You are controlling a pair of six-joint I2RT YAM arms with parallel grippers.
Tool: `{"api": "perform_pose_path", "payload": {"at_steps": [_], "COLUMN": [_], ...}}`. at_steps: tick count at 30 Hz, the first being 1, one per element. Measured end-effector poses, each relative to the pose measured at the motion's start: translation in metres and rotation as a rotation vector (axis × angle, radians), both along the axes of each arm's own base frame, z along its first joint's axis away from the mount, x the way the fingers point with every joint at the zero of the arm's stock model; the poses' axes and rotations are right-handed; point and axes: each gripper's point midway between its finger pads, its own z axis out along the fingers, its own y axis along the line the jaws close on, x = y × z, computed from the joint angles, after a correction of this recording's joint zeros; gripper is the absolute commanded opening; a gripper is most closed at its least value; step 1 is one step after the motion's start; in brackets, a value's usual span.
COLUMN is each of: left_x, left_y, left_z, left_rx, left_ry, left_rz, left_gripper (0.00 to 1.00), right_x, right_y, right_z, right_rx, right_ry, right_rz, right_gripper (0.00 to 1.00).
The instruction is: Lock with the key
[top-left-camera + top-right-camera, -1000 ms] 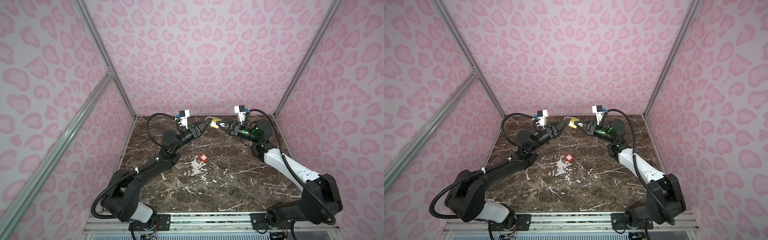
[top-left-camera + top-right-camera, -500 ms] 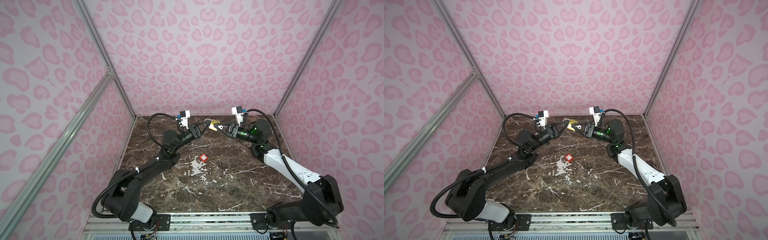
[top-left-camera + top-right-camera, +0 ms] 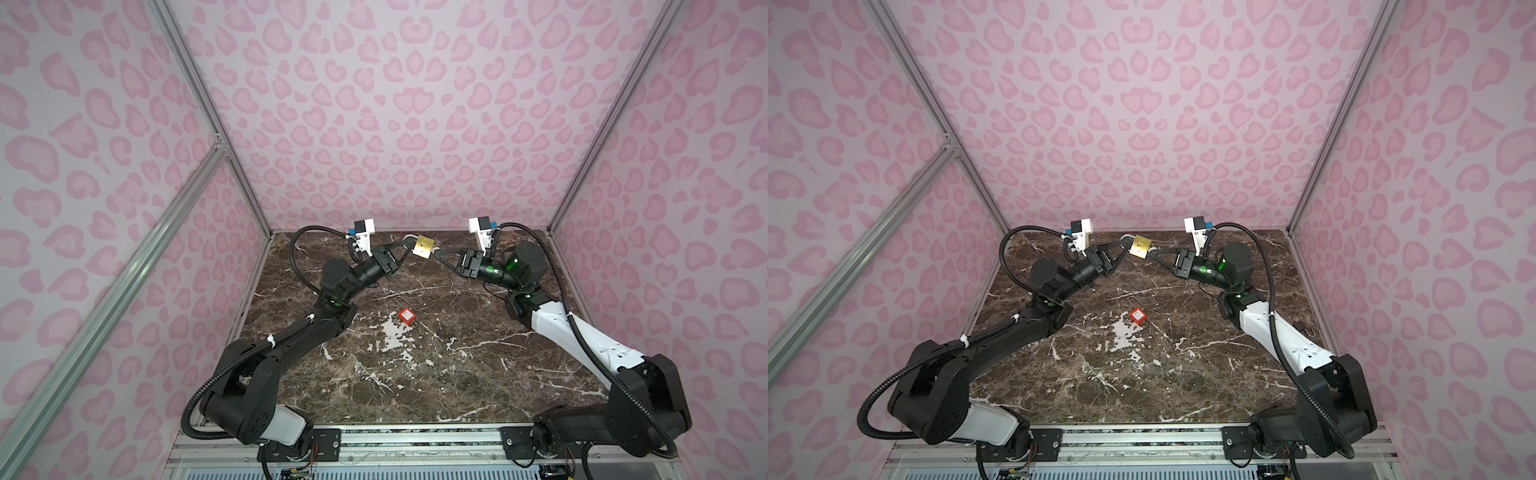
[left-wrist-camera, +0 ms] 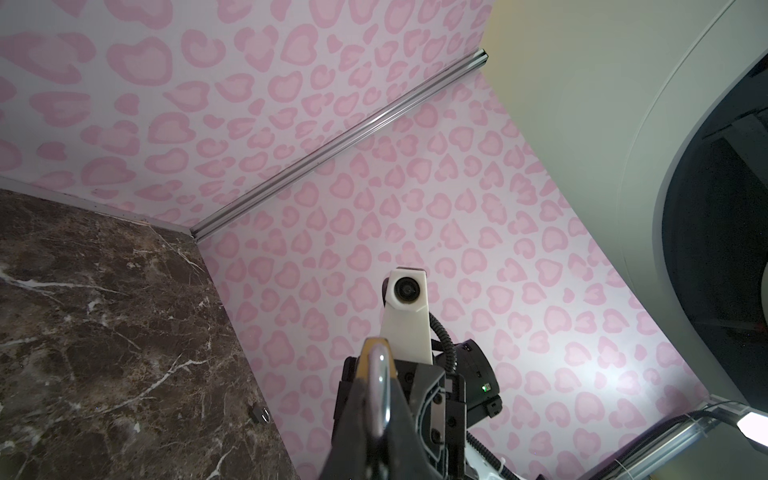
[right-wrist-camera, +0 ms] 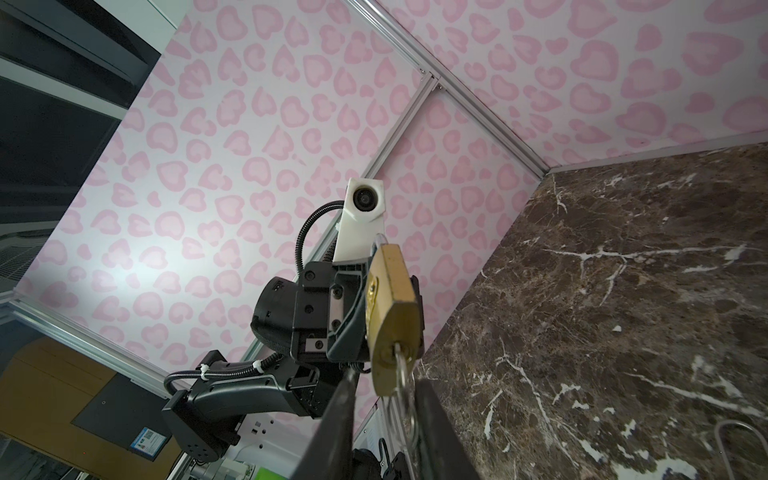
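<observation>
A brass padlock (image 3: 424, 248) (image 3: 1140, 247) hangs in the air above the far middle of the marble table (image 3: 415, 374). My left gripper (image 3: 409, 245) (image 3: 1124, 246) (image 4: 376, 399) is shut on its silver shackle (image 4: 379, 374). A silver key (image 5: 401, 374) sits in the keyhole at the bottom of the padlock (image 5: 390, 307). From the opposite side my right gripper (image 3: 436, 254) (image 3: 1152, 252) (image 5: 386, 378) straddles the key. Its jaws are apart, with a gap showing between one finger and the key.
A small red block (image 3: 407, 316) (image 3: 1137, 316) lies on the table's middle, below both grippers. A thin wire hook (image 3: 1308, 330) lies near the right wall. Pink patterned walls with aluminium posts close in three sides.
My left gripper has closed onto the shackle. My right gripper's jaws widened around the key, then narrowed partway. The padlock shifted slightly to the left.
</observation>
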Motion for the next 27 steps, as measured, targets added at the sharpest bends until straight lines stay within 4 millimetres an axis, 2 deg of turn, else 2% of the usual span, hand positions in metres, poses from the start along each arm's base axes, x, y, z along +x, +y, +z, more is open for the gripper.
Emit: {"api": "perform_pose_path", "payload": {"at_steps": [6,17,27], "left_x": [0.0,-0.001,-0.003], "left_y": [0.0,0.0,0.003], "left_z": [0.0,-0.003,-0.003], "left_rx": [-0.005,-0.004,-0.018], "left_ry": [0.008,0.013,0.03], "left_rz": [-0.003,-0.004,-0.004], "left_gripper": [0.03,0.03,0.03], "right_x": [0.005,0.012,0.009], "right_y": [0.002,0.004,0.004], "right_z": [-0.001,0.0,0.003], "right_rx": [0.018,0.049,0.06], "right_ry": [0.013,0.024,0.012], "right_rz": [0.003,0.009,0.016], "right_gripper": [0.26,0.11,0.02]}}
